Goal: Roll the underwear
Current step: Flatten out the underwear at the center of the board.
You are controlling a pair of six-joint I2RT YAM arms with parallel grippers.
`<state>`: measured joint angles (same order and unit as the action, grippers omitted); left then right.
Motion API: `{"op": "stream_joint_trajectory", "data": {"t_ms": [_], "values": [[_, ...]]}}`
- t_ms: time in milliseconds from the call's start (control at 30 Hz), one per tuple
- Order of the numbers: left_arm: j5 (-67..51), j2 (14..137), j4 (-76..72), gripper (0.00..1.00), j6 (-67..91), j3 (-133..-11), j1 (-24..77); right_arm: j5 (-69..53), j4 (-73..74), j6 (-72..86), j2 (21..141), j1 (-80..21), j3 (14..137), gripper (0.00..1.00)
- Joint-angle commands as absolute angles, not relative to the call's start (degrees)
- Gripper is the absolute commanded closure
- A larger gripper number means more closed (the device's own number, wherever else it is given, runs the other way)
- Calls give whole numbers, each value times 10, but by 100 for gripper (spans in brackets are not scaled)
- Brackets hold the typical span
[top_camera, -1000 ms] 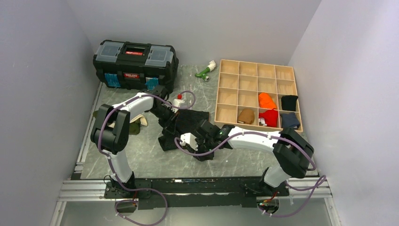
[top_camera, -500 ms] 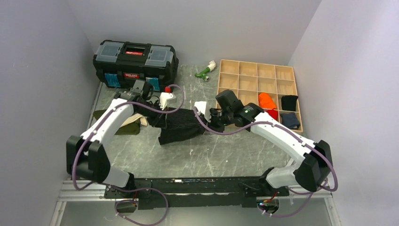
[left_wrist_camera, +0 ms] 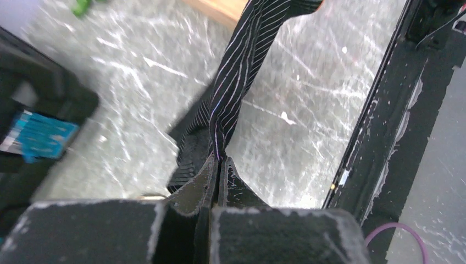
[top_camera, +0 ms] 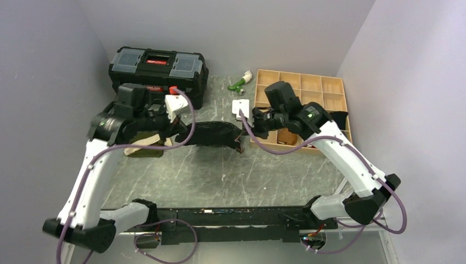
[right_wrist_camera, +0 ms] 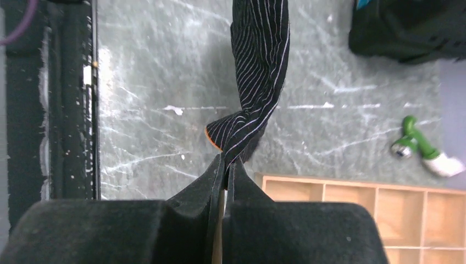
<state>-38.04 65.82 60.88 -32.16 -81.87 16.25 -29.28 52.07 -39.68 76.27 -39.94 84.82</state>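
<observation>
The underwear [top_camera: 213, 133], black with fine grey stripes, hangs stretched in the air between my two grippers above the table's middle. My left gripper [top_camera: 184, 130] is shut on its left end; in the left wrist view the cloth [left_wrist_camera: 237, 71] runs up from the closed fingertips [left_wrist_camera: 219, 163]. My right gripper [top_camera: 245, 131] is shut on its right end; in the right wrist view the twisted cloth [right_wrist_camera: 258, 82] rises from the closed fingertips [right_wrist_camera: 225, 163], with an orange edge showing at the fold.
A black toolbox [top_camera: 158, 69] stands at the back left. A wooden divided tray [top_camera: 324, 88] with rolled garments stands at the back right. An olive green garment [top_camera: 144, 144] lies below the left arm. A green and white tool [top_camera: 242, 81] lies at the back.
Both grippers have lifted the underwear off the table and pulled it taut between them. Both arms rose and moved towards the back, and apart.
</observation>
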Motion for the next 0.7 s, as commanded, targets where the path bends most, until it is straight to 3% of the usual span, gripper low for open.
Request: {"op": "stream_joint_trajectory", "data": {"t_ms": [0,167,300,467,667], "values": [[-418,577,659,100,-326,-886,177,-384,641,-449,756,-398,958,100],[-414,511,690,100,-318,-920,214,-458,731,-467,755,-408,1032,99],[-455,474,729,100,-318,-937,220,-512,735,-466,721,-416,1013,97],[-444,416,726,100,-329,-857,213,-520,708,-466,702,-408,944,96],[-326,438,636,100,-334,-743,213,-508,634,-449,748,-377,874,100]]}}
